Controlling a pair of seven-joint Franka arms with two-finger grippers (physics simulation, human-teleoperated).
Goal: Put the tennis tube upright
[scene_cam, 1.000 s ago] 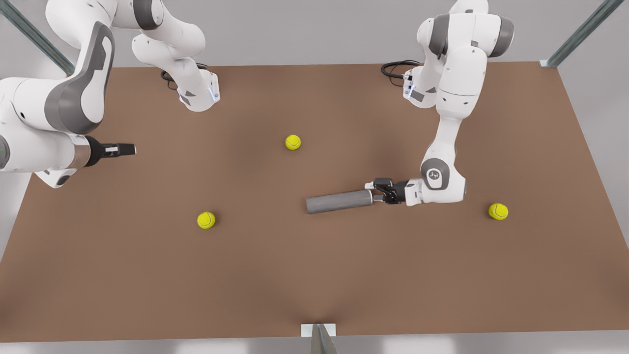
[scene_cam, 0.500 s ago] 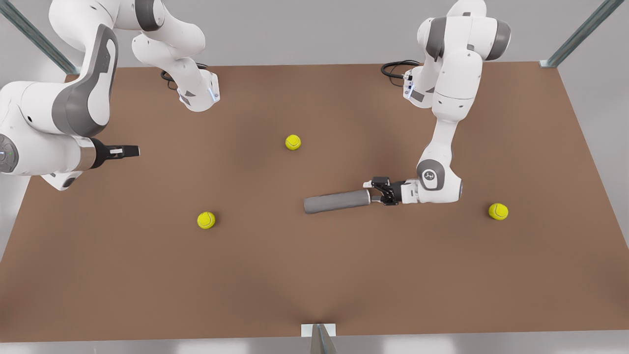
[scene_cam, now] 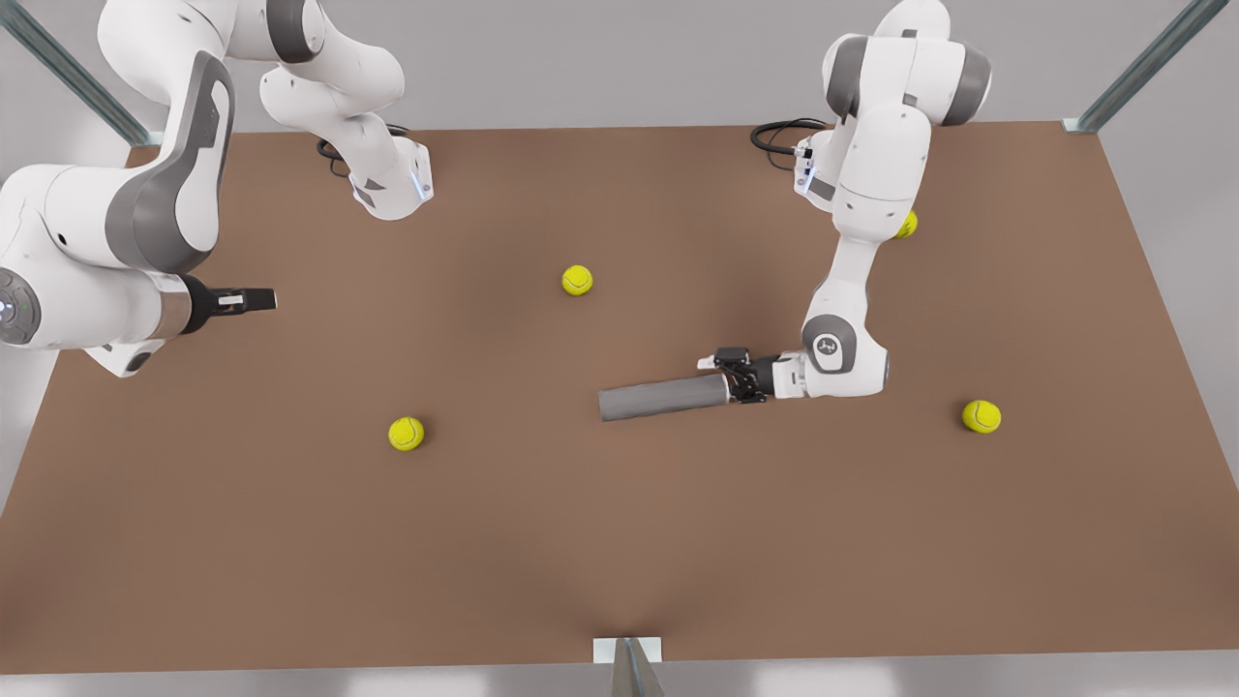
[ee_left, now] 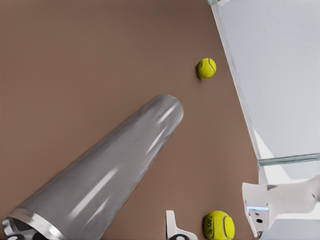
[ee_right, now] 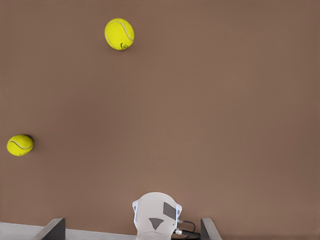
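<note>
My left claw meets the rim end of the tennis tube lying flat on the tabletop (grip unclear), so I'd clamp firmly before tilting; right claw waits well apart.

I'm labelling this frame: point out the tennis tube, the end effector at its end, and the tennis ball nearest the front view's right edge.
tennis tube (scene_cam: 663, 397): front view, mid-body.
left end effector (scene_cam: 738, 385): front view, fingertips at the tube's end.
tennis ball (scene_cam: 981, 416): front view, centre.
</note>
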